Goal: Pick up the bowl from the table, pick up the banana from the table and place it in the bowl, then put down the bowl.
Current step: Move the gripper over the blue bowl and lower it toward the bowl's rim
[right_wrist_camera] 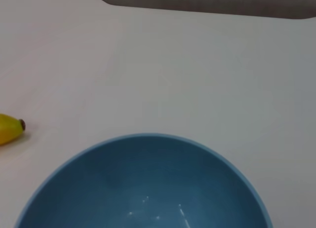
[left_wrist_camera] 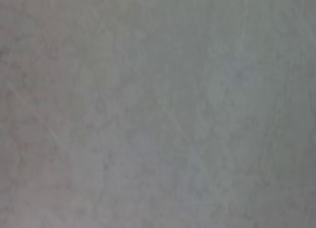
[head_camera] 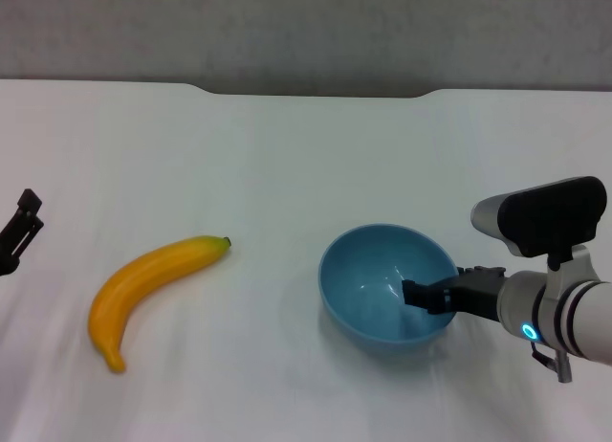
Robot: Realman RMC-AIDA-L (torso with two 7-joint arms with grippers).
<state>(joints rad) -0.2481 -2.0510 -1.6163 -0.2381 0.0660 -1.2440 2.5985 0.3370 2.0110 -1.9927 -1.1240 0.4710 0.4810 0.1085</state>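
One bowl (head_camera: 382, 289) and one banana (head_camera: 153, 284) are lying apart on the table (head_camera: 306, 155). Right gripper (head_camera: 421, 296) is reaching over the bowl's rim, grip state unclear; left gripper (head_camera: 19, 232) is idling at the table's left edge, state also unclear.

Head view: left pincer (head_camera: 21, 230) cut off by the left edge; right pincer (head_camera: 427, 296) reaches over the bowl (head_camera: 382, 270) rim, its fingertips indistinct. Right wrist view: bowl (right_wrist_camera: 143, 183) cropped at the near edge, banana (right_wrist_camera: 10, 128) at its tip only. Left wrist view: blurred surface (left_wrist_camera: 158, 109).
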